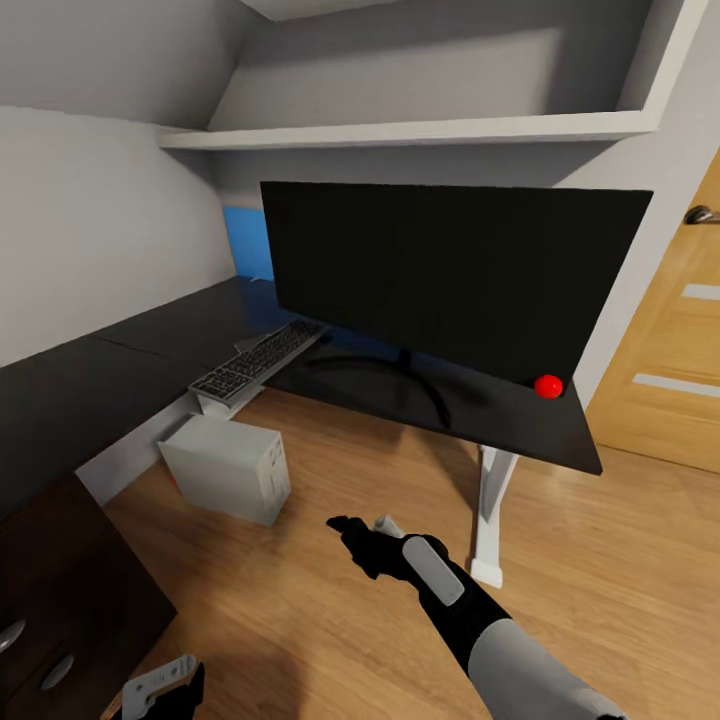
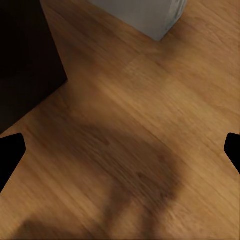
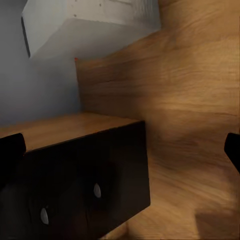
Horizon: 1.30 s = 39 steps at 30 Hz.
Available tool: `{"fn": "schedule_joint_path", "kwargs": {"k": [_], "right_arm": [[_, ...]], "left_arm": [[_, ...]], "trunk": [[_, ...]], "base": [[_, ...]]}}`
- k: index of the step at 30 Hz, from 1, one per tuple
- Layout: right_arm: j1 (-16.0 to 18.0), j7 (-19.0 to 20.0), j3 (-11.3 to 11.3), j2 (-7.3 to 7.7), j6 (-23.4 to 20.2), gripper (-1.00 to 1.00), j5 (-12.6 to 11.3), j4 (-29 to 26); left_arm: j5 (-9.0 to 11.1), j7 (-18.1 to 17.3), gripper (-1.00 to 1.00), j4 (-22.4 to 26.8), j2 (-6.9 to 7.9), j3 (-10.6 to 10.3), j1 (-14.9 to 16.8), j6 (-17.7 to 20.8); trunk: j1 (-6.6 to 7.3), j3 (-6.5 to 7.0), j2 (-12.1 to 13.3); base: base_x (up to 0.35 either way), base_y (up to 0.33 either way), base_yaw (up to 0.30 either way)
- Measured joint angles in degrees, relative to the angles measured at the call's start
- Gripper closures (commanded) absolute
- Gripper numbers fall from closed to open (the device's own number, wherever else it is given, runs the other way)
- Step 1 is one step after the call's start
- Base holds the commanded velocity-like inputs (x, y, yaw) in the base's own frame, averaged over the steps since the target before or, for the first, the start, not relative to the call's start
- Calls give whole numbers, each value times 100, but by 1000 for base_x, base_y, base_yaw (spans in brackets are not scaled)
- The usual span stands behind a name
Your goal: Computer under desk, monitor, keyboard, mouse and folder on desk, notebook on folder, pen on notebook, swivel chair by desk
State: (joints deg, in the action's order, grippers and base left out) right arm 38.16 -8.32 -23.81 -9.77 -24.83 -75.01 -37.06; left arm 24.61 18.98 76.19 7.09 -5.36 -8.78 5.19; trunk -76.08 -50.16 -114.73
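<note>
On desk: monitor, keyboard

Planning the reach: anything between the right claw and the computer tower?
Head view: only bare wooden floor between the right claw and the computer; nothing stands in that stretch.

Even, soft indoor light, no glare, head view sharp with straight lines bowed toward its edges, monitor flat black without reflection, wrist views softer and slightly blurred, broad diffuse shadow across the floor, desk underside dark
</note>
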Motion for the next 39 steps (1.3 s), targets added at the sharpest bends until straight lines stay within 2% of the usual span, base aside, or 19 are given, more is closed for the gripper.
{"fn": "schedule_joint_path", "kwargs": {"k": [2, 5, 13, 20, 24, 26, 30, 33, 39], "right_arm": [[11, -2, -55, -1, -88, -100, -186, -56], [16, -7, -120, 4, -87, -100, -194, -82], [21, -4, -209, 10, 126, -100, -1, -108], [21, -4, -421, -12, 161, -100, 263, -109], [21, -3, -526, -16, 162, -100, 337, -113], [21, -6, -780, -23, 175, -100, 389, -128], [21, -7, -989, -23, 249, -100, 470, -138], [21, -13, -1170, -23, 460, -100, 593, -177], [20, -57, -1656, -23, 1291, -100, 958, -231]], "left_arm": [[0, 0, -100, -24, -6, -4, 0, 2], [-2, 1, -100, -76, -9, -12, 0, 2], [-21, -7, -100, -375, -62, -47, 0, -6], [-34, -8, -100, -500, -102, -45, 0, -18], [-35, -7, -100, -511, -106, -45, 0, -27], [-35, -5, -100, -527, -109, -45, 0, -35], [-35, -3, -100, -530, -109, -45, 1, -37], [-35, -1, -100, -531, -109, -46, 1, -37], [-35, -6, -100, -532, -109, -46, 1, -38]], "trunk": [[-1, -1, -1], [-1, -1, -1], [-1, -1, -1], [-1, -1, -1], [-1, -1, -1], [-1, 0, -1], [-1, 0, -1], [-1, 0, -1], [-1, 0, -1]], "base": [[0, 0, 0], [0, 0, 0], [0, 0, 105], [0, 0, 263], [0, 0, 276], [0, 0, 278], [0, 0, 278], [0, 0, 278], [0, 0, 278]]}}
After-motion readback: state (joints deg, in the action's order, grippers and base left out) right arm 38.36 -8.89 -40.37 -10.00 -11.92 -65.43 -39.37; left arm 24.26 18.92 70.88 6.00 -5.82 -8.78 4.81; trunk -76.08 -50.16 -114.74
